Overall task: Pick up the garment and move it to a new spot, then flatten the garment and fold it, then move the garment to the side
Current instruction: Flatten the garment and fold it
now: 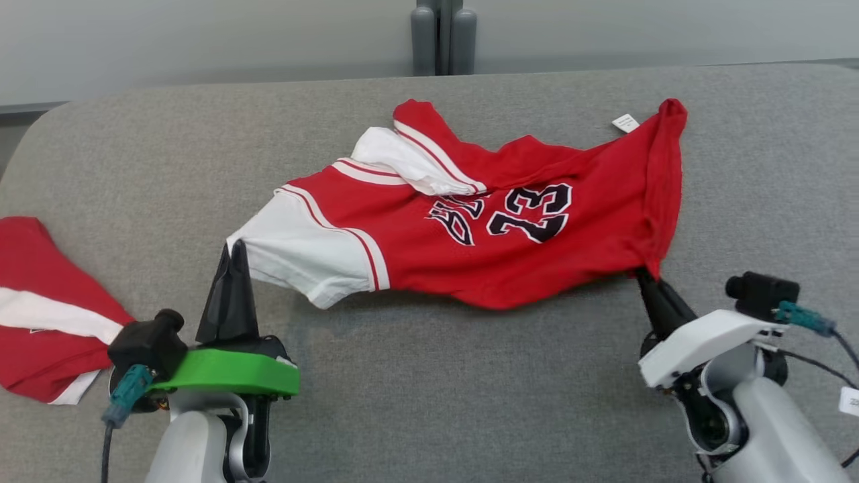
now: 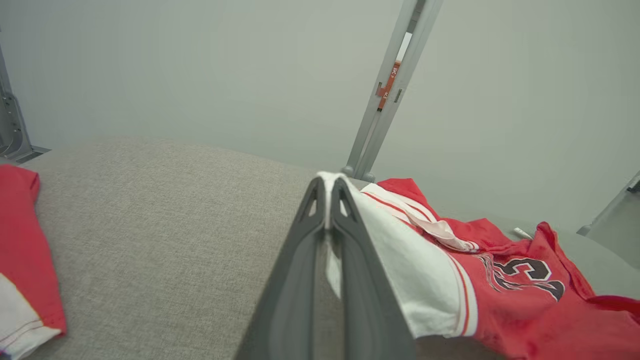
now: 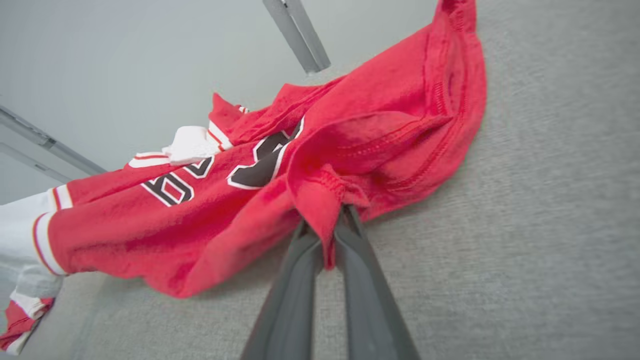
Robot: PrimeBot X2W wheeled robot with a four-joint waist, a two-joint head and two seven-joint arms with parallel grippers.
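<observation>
Garment (image 1: pixel 510 228), a red jersey, lies rumpled across the middle of the grey surface (image 1: pixel 429 402) in the head view, its white sleeve edge pinched by the left gripper (image 1: pixel 235 249) and its red hem corner by the right gripper (image 1: pixel 645 276), a second red garment (image 1: pixel 40 302) well apart at the far left. In the left wrist view the fingers (image 2: pixel 300 280) press together on white cloth. In the right wrist view a bunch of red hem sits clamped between the fingers (image 3: pixel 295 290).
</observation>
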